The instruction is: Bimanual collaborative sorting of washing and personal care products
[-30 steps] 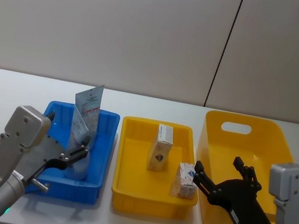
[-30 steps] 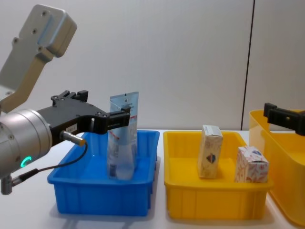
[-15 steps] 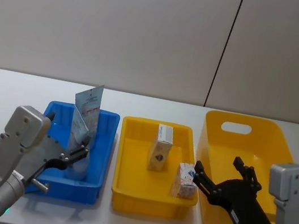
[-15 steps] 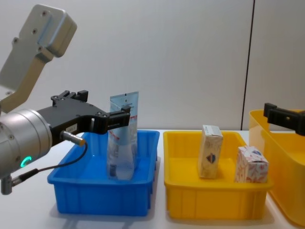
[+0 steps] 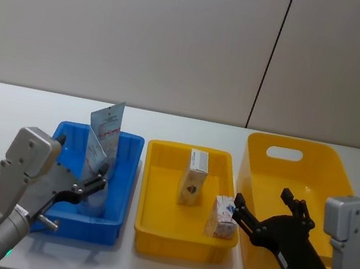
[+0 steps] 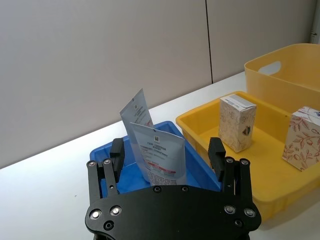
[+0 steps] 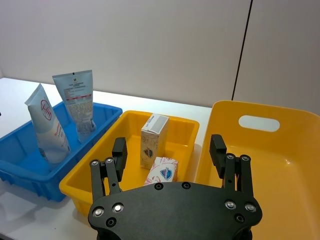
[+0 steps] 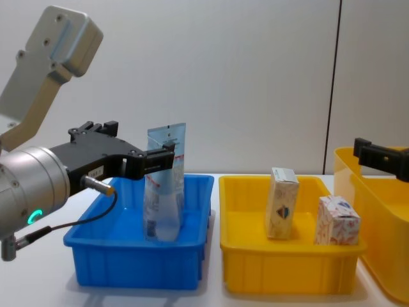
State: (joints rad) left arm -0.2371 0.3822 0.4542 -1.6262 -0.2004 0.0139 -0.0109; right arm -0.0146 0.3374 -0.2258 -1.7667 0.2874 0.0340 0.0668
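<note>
The left gripper (image 5: 96, 181) hangs over the blue bin (image 5: 130, 141), its fingers spread wide and gripping nothing. In that bin the rear tube (image 5: 107, 126) and front tube (image 5: 96, 151) stand just ahead of it. The middle tray (image 5: 151, 226) holds a rear box (image 5: 196, 168) and a front box (image 5: 223, 217), both upright. The right gripper (image 5: 262, 202), likewise spread and empty, hovers by the left wall of the yellow bin (image 5: 298, 169), near the front box

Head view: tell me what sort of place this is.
Probably a robotics lab bench: a white table against plain grey wall panels, with a blue bin of tubes and a yellow bin of boxes.
</note>
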